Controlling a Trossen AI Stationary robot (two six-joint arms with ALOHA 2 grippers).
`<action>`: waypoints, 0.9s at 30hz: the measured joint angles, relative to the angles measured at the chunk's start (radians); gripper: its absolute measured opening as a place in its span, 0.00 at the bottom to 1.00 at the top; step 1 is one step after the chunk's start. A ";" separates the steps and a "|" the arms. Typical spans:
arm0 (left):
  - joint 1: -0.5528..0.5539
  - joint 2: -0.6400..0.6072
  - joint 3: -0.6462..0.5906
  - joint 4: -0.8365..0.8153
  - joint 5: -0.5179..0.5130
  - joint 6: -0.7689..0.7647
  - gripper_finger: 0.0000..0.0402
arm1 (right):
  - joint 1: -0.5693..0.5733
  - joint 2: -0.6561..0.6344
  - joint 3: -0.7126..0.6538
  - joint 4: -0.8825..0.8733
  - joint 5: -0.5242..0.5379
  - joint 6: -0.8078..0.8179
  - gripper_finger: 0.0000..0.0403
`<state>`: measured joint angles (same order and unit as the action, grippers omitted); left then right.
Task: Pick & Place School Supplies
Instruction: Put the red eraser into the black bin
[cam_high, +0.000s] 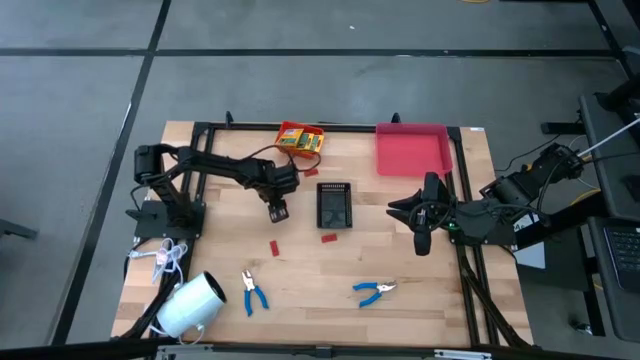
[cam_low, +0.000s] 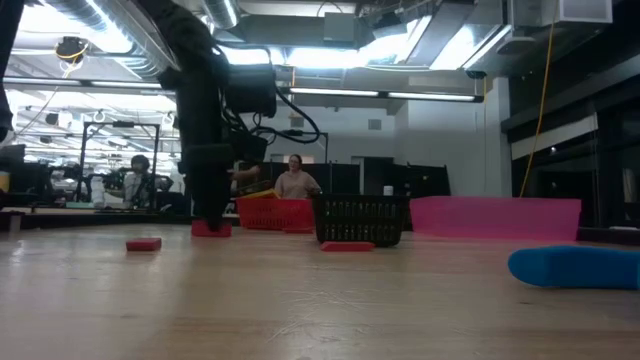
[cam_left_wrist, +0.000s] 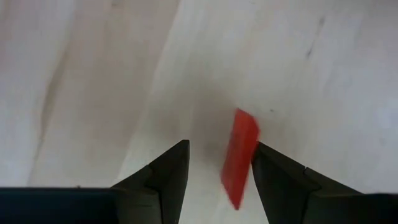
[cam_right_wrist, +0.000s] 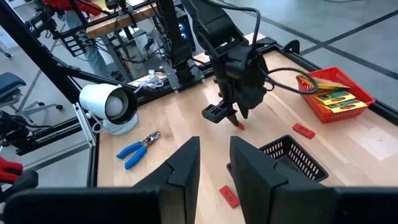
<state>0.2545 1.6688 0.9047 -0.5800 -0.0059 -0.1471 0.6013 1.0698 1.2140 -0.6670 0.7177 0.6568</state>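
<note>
My left gripper (cam_high: 277, 212) points down at the table, open, beside the black basket's left side. Its fingers stand on either side of a small flat red piece (cam_left_wrist: 241, 149). Three more red pieces (cam_high: 273, 247) (cam_high: 328, 238) lie flat on the wood nearby. The yellow-and-green boxes (cam_high: 300, 138) sit in a red basket at the far edge. Two blue-handled pliers (cam_high: 253, 292) (cam_high: 374, 291) lie near the near edge. My right gripper (cam_high: 421, 245) hovers narrowly open at the table's right, touching nothing. My left gripper comes from above, pointing down, with the red piece between its open fingers. The piece lies close against one finger (cam_left_wrist: 273, 177); I cannot tell whether they touch. In the low view the piece (cam_low: 211, 230) rests on the table under the fingertips.
A black mesh basket (cam_high: 335, 205) stands mid-table, just right of my left gripper. A pink tray (cam_high: 410, 150) sits at the far right. A big white lamp (cam_high: 190, 305) and a white cord bundle (cam_high: 170, 258) lie at the near left. People sit in the room beyond.
</note>
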 joint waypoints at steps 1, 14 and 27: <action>-0.005 0.000 0.000 0.000 0.001 -0.004 0.42 | 0.002 0.000 0.000 0.000 0.000 -0.003 0.23; -0.038 0.050 0.005 0.001 -0.038 -0.052 0.15 | 0.036 0.000 0.000 -0.011 0.025 0.003 0.23; -0.083 -0.017 0.121 0.218 0.114 -0.183 0.04 | 0.038 0.000 0.000 -0.018 0.035 0.016 0.23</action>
<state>0.1714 1.6521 1.0261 -0.3622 0.1082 -0.3297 0.6388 1.0702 1.2140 -0.6846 0.7528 0.6727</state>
